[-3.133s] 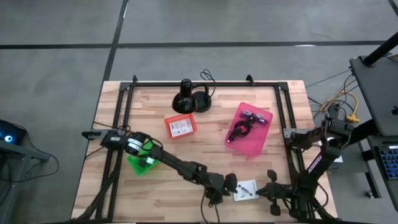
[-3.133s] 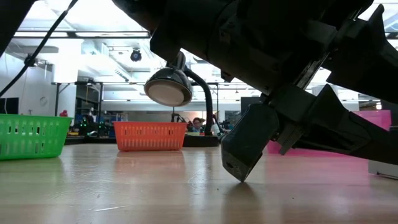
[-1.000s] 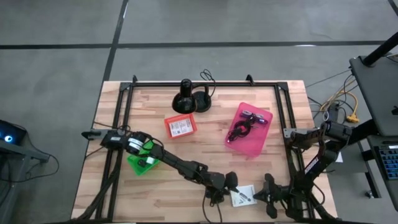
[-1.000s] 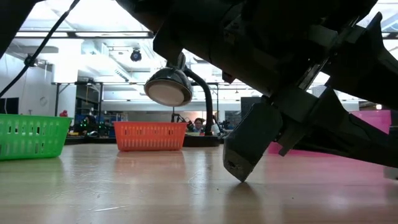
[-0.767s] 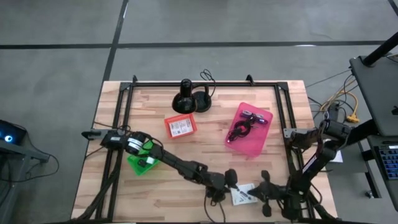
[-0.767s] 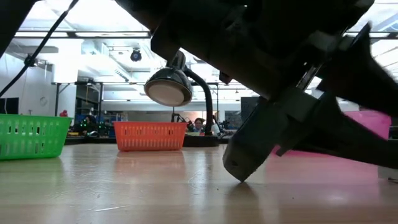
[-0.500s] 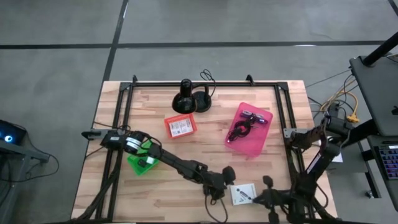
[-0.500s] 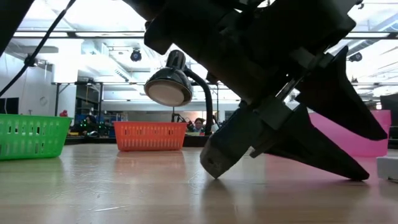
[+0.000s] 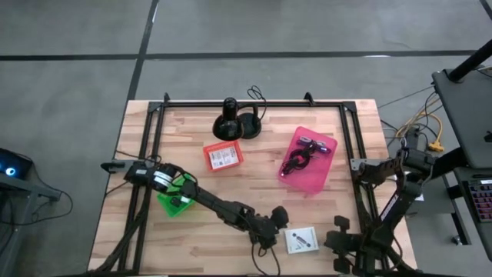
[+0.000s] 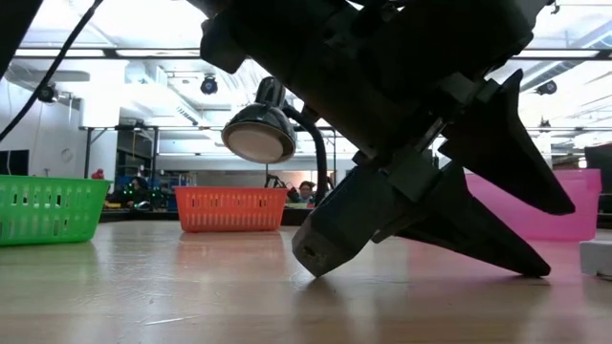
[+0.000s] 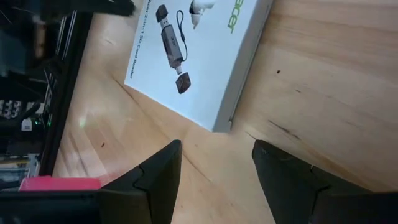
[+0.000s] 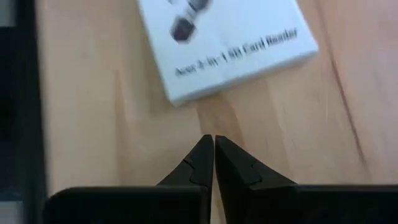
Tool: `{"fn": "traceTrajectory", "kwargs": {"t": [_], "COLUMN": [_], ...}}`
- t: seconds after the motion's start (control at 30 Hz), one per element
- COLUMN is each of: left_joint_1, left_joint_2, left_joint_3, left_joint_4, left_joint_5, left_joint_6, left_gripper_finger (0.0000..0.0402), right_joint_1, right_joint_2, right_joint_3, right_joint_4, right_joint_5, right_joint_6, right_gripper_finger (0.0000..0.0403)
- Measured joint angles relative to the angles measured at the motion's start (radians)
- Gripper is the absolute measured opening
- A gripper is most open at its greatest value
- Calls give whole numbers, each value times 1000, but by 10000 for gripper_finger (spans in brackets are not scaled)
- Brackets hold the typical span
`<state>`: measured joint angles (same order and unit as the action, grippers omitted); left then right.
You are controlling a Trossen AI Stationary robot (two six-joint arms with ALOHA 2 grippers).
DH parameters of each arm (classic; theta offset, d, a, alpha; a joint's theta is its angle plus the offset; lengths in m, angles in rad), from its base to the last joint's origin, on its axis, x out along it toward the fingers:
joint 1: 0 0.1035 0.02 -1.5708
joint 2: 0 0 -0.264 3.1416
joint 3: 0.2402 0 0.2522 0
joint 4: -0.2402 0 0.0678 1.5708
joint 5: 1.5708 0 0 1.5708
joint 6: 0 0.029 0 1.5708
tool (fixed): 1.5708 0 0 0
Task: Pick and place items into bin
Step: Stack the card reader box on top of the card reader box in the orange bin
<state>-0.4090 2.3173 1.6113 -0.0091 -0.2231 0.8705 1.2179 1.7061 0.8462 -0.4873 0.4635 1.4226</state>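
Note:
A flat white printed box [image 9: 302, 240] lies near the table's front edge, between my two grippers; it also shows in the left wrist view [image 11: 199, 56] and the right wrist view [image 12: 230, 43]. To its left my left gripper [image 9: 277, 223] is open, with only bare wood between its fingers [image 11: 214, 163]. To its right my right gripper [image 9: 332, 235] is shut, its tips [image 12: 214, 152] just short of the box's edge. The pink bin [image 9: 317, 178] holds a black cable and a purple strap [image 9: 301, 154].
An orange bin [image 9: 209, 148] with a white card stands mid-table, and a green bin [image 9: 171, 205] sits under my left arm. A black round-based lamp [image 9: 231, 123] with its cord stands at the back. A black frame [image 9: 347, 138] runs around the work area.
Both grippers have drawn slightly away from the white box, the left toward the table's left edge, the right toward its right edge, both tipping as they went. The box stays flat on the wood.

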Motion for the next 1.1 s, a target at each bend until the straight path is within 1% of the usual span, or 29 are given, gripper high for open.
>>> {"fn": "traceTrajectory", "kwargs": {"t": [0.1,0.17,0.3,0.4,0.5,0.57,0.7,0.83,0.87,1.0,1.1], "left_joint_1": [-5,-9,-25,-35,-44,-45,-46,-46,-46,-46,-46], "left_joint_2": [0,-1,-4,-12,-33,-55,-88,-100,-100,-102,-104], "left_joint_3": [0,0,0,-1,-3,-5,-8,-13,-13,-21,-31], "left_joint_4": [-6,-13,-28,-45,-85,-137,-230,-260,-260,-252,-244], "left_joint_5": [-5,-19,-72,-93,-134,-140,-138,-138,-138,-139,-146], "left_joint_6": [-2,-3,-4,-8,-72,-125,-220,-237,-237,-237,-237], "left_gripper_finger": [189,189,189,189,189,189,190,190,190,190,190], "right_joint_1": [2,2,-11,-27,-58,-83,-139,-193,-203,-212,-186], "right_joint_2": [48,75,105,109,112,112,113,113,113,110,101], "right_joint_3": [0,3,3,1,-3,-6,-8,-9,-9,-10,-10], "right_joint_4": [49,115,214,221,209,211,261,325,328,327,344], "right_joint_5": [6,16,71,117,159,176,177,188,187,117,134], "right_joint_6": [11,-18,-92,-125,-184,-219,-326,-447,-458,-459,-459], "right_gripper_finger": [9,9,9,9,9,9,9,9,9,9,9]}}
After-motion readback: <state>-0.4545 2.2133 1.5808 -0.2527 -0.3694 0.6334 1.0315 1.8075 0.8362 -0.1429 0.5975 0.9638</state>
